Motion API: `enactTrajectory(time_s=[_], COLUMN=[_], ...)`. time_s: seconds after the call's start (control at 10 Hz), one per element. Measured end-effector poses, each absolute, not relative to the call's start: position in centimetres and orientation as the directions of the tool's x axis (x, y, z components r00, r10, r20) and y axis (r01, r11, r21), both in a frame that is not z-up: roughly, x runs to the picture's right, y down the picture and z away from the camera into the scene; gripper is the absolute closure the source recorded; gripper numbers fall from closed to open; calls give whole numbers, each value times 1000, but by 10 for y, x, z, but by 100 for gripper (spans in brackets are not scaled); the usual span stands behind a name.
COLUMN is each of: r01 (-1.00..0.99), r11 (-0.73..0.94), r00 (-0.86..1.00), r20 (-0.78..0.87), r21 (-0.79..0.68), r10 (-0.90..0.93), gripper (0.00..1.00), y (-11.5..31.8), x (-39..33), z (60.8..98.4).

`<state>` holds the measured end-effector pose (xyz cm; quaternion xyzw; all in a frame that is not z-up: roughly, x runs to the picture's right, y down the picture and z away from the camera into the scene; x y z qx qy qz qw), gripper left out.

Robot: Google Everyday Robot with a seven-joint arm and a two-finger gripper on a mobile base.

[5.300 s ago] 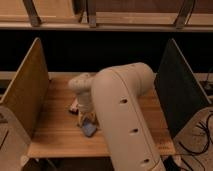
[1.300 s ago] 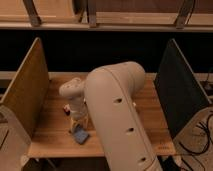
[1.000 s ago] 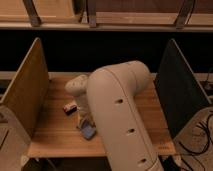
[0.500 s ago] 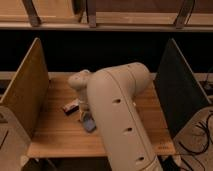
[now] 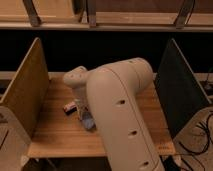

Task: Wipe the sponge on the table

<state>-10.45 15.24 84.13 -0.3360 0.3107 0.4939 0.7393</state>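
The small flat blue-grey sponge (image 5: 89, 122) lies left of centre on the light wooden plank table (image 5: 52, 137), directly under the white gripper (image 5: 83, 112), whose grip state cannot be told, with a dark white-labelled bar (image 5: 70, 106) just to the left.

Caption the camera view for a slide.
Robot's gripper at the blue-grey sponge on the wooden table, mostly hidden by its arm.

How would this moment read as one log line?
task: wipe | end effector: low, at small flat blue-grey sponge | sponge on: light wooden plank table, left-centre
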Motion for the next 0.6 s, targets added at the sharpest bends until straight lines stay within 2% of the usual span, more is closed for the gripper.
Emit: enactTrajectory(time_s=[0.6], r01=[-945], r11=[267], r00=[308], r20=[-784], r21=[-188], r10=[539], gripper=[20], y=[154], x=[-105], z=[827])
